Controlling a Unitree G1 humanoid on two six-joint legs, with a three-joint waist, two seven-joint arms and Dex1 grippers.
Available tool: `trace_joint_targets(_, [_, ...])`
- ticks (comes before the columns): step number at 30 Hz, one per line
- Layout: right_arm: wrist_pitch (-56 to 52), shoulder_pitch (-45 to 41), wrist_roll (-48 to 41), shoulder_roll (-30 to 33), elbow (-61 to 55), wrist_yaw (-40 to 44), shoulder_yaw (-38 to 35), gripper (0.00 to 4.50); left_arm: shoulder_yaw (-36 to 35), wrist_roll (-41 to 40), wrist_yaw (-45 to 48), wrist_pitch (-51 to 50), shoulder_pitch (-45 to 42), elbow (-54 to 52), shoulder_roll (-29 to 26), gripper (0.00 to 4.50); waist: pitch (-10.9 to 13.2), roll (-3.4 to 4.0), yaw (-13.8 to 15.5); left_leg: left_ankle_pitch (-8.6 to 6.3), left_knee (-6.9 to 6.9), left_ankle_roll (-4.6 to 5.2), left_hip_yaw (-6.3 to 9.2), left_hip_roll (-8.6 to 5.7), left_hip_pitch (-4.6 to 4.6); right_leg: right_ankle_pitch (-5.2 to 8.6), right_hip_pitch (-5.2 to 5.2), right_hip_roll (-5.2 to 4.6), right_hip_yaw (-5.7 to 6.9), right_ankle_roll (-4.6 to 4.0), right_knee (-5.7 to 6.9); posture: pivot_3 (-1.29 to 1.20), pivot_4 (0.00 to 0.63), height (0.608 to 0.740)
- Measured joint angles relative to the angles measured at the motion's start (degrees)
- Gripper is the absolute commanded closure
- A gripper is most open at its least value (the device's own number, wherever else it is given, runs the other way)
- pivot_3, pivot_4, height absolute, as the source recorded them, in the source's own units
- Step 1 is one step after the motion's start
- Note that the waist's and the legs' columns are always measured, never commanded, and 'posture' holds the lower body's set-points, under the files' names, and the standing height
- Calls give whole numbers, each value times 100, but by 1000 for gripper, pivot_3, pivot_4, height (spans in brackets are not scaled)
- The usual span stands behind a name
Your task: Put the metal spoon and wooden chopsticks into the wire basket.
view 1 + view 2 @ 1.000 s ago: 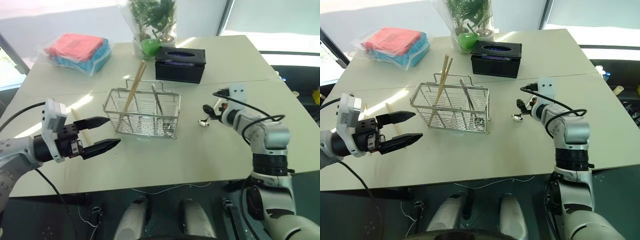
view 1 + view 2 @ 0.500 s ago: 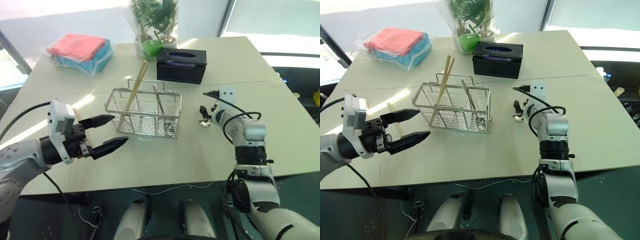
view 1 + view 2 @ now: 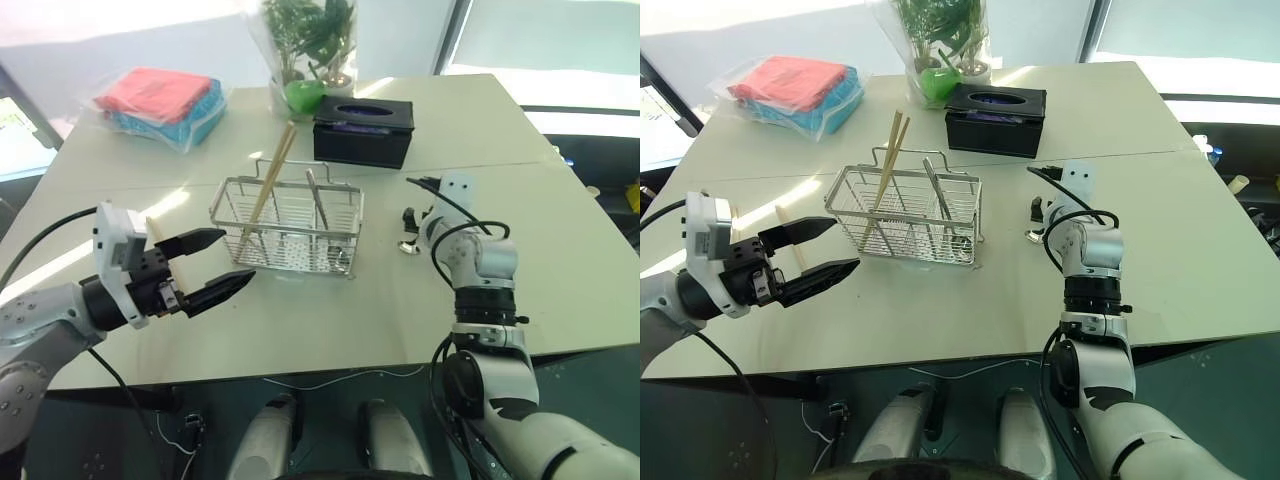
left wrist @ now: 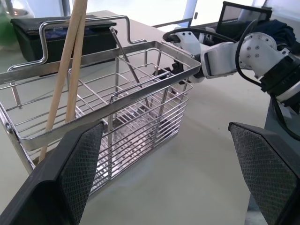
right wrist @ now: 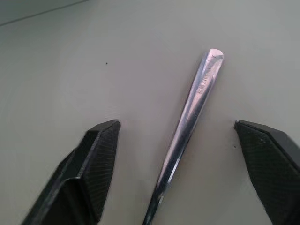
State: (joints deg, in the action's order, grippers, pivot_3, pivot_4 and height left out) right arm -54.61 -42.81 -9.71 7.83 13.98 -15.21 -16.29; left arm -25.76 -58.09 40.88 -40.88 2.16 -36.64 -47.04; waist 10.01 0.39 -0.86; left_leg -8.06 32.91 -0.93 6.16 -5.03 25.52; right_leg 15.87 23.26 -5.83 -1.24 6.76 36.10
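Risk: the metal spoon (image 5: pixel 190 126) lies flat on the table (image 3: pixel 330 310), right of the wire basket (image 3: pixel 287 226); its thin handle may skid or flip if the fingers pinch off-centre. The right gripper (image 5: pixel 180 161) reaches forward and down, jaws apart astride the handle. The left gripper (image 3: pixel 218 264) hovers wide open near the basket, which holds the wooden chopsticks (image 3: pixel 266 185).

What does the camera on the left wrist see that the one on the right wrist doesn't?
Left wrist view: the wire basket with the wooden chopsticks standing in it, a black tissue box behind, and the robot's right arm beyond.
Right wrist view: the metal spoon, its handle lying flat between the open right gripper.
Both: the pale table and a pair of spread black fingers, the left gripper open too.
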Motion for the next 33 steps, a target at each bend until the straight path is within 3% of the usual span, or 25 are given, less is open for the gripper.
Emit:
trace_joint_targets(5, [-5, 12, 2, -112, -145, -148, -120, 4469, 0, 21, 29, 90, 43, 10, 36, 0, -1, -2, -23, 0, -1, 0, 0, 4, -5, 0, -1, -1, -1, 0, 1, 0, 150, 740])
trace_joint_targets(15, [-72, -11, 47, -154, -231, -201, -158, 4469, -3, 20, 3, 176, 165, 22, 99, 0, -13, -19, -9, -2, -2, -2, 2, 5, -10, 1, -6, -4, 0, -1, -2, 0, 150, 740])
trace_joint_targets(23, [-64, 261, 244, 147, -715, 44, 221, 4469, -5, 4, 68, 176, 151, 96, 94, 0, -3, -7, -1, -2, -3, -2, 1, 2, 2, 1, 5, -7, -1, -1, -4, 0, 150, 740])
trace_joint_targets(29, [0, 194, 383, 697, -2008, 533, 629, 4469, 59, 21, 203, 194, -89, 450, 109, 0, 18, 18, -29, 2, -6, 2, 0, 4, 20, 1, 12, -3, -4, -1, 2, 0, 150, 740])
trace_joint_targets(33, [110, 52, 210, 665, -2587, 1018, 799, 4469, 160, 161, 400, 240, -206, 680, 89, 0, 20, 17, -56, 6, -10, 8, 1, 10, 20, 1, 12, 3, -6, 0, 3, 0, 150, 740])
